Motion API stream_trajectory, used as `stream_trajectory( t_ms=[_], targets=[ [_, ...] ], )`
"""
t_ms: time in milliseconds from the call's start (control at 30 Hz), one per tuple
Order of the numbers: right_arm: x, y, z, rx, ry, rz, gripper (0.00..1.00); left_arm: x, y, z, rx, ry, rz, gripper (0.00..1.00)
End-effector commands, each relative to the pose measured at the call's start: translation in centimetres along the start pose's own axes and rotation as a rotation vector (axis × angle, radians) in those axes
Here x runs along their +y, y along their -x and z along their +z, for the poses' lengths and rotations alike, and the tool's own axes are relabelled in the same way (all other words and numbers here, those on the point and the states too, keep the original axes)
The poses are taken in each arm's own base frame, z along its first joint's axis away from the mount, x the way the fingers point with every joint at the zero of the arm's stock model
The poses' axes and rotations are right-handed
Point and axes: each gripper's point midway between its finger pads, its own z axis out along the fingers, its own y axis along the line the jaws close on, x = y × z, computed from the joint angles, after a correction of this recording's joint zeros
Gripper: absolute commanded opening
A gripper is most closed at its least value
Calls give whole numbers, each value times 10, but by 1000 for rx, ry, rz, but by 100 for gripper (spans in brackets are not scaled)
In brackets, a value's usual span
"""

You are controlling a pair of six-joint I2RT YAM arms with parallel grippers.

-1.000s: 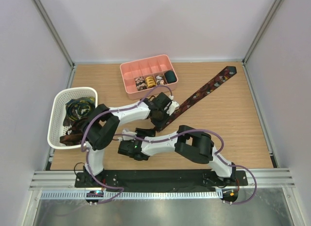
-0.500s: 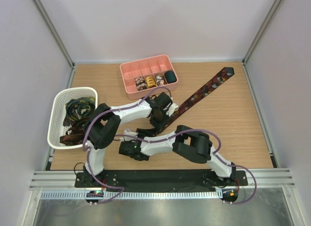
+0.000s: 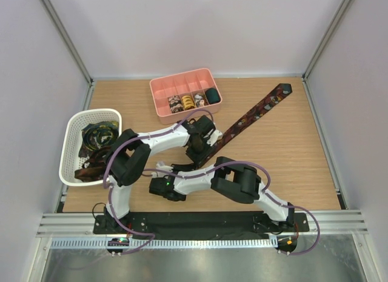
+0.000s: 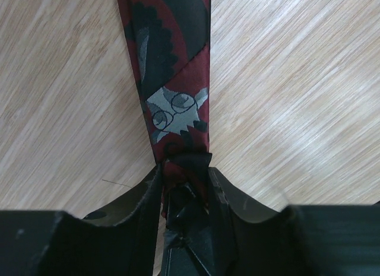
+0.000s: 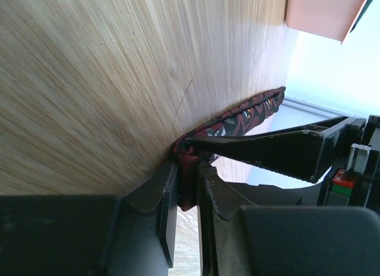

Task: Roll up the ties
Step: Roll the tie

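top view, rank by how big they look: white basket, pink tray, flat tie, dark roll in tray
1. white basket
2. pink tray
3. flat tie, longest but narrow: unsure against tray
4. dark roll

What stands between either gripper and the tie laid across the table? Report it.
Nothing visible does. The left gripper and the right gripper each have the narrow end of the tie between their fingers. Only the wooden table shows around that end.
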Motion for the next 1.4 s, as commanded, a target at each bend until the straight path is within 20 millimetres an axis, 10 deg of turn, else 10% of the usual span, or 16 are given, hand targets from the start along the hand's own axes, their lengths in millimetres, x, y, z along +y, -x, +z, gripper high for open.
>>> stream_trajectory(
  t_ms=[0,333,800,1033,1367],
  targets=[
    [27,-20,12,72,110,2,17,-3,-10,-17,50,-7,-17,38],
    [25,-5,-7,5,180,86,13,-4,32,-42,-134,8,18,57],
    [34,2,-21,-46,277,141,13,19,103,-152,-589,214,-28,59],
    [25,4,-30,-115,407,276,12,59,83,-222,-874,250,-237,66],
    [15,5,-39,-220,721,475,12,106,27,-253,-1073,430,-547,100]
  ],
)
